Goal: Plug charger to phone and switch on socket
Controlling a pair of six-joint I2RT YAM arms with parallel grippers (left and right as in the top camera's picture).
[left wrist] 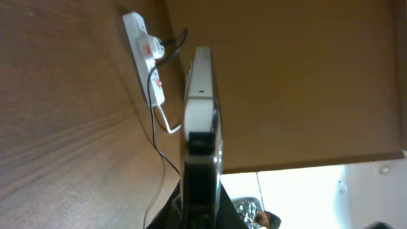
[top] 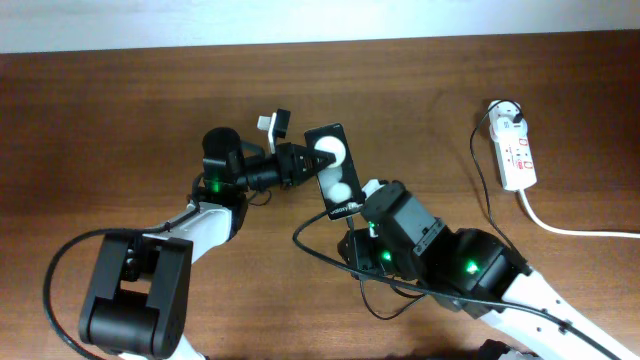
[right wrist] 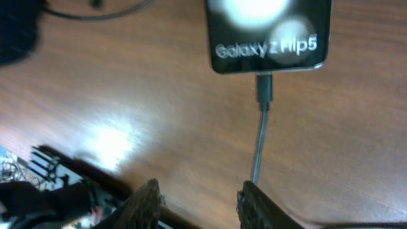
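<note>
The phone (top: pixel 334 172) is a black rectangle with two white blobs, held tilted off the table by my left gripper (top: pixel 306 161), which is shut on its upper left edge. The left wrist view shows the phone edge-on (left wrist: pixel 202 108) between the fingers (left wrist: pixel 201 207). In the right wrist view the charger's plug tip (right wrist: pixel 264 88) sits in the port on the phone's bottom edge (right wrist: pixel 267 38), and the cable (right wrist: pixel 257 149) runs past my open, empty right gripper (right wrist: pixel 200 200). The right gripper (top: pixel 366 212) is just below the phone. The white socket (top: pixel 517 152) lies at the far right with the adapter (top: pixel 508 120) in it.
The thin black charger cable (top: pixel 478 150) leaves the adapter and runs down the table left of the socket. The thick white cord (top: pixel 570 228) trails off to the right edge. Black cables loop on the table by the right arm (top: pixel 320 250). The socket also shows in the left wrist view (left wrist: pixel 147 57).
</note>
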